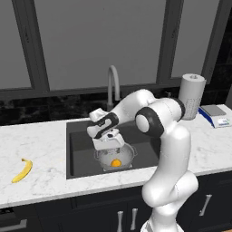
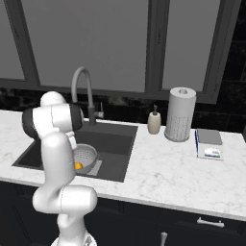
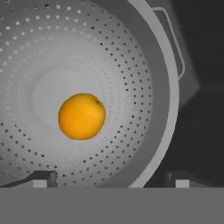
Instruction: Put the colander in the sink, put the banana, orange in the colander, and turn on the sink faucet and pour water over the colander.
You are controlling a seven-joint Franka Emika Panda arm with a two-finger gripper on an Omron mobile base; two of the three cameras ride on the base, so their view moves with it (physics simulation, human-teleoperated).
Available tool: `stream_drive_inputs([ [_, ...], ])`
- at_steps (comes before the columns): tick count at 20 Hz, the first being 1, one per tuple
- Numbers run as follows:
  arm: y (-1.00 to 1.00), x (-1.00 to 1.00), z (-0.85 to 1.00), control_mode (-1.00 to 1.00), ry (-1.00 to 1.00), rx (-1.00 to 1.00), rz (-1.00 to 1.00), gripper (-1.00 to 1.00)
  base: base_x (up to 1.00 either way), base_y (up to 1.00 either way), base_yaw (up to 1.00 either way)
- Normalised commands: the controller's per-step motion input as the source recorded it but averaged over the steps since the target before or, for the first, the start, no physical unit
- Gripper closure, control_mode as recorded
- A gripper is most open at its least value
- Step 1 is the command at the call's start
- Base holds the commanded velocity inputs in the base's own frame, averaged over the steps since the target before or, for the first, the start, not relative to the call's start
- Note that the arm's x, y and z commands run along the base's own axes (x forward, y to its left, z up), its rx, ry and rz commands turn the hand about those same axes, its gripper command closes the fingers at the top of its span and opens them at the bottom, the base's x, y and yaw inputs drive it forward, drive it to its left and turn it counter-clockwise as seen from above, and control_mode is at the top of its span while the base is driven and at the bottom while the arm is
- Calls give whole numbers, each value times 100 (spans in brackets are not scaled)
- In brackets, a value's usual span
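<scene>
— Jaws [image 3: 109, 178] stand wide apart, holding nothing, right above the colander [image 3: 131, 87]; does the hand view add anything?

— Yes: one orange [image 3: 82, 116] lies loose at the colander's bottom, and one side handle [image 3: 173, 41] shows.

— And the left base view?

— One banana [image 1: 22, 171] on the desk [image 1: 41, 181], near its front left edge, well left of the sink [image 1: 81, 154]; its long axis runs from front-left to back-right.

— The right base view?

— One sink faucet [image 2: 82, 91] behind the sink, one paper-towel roll [image 2: 179, 114], one soap bottle [image 2: 153, 121].
</scene>
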Motion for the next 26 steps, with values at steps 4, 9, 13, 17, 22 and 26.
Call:
stream_drive_inputs([
  [4,0,-44,70,-100,-10,0,0,-100,0,0,0],
  [9,1,-71,67,-100,-21,0,0,-100,0,0,0],
  [13,7,-72,69,-100,-24,3,0,-100,0,0,0],
  [17,12,-68,73,-100,-21,14,0,-100,0,0,0],
  [22,33,-54,74,-100,-4,20,6,-100,0,0,0],
  [26,47,-33,69,-100,0,14,21,-100,0,0,0],
])
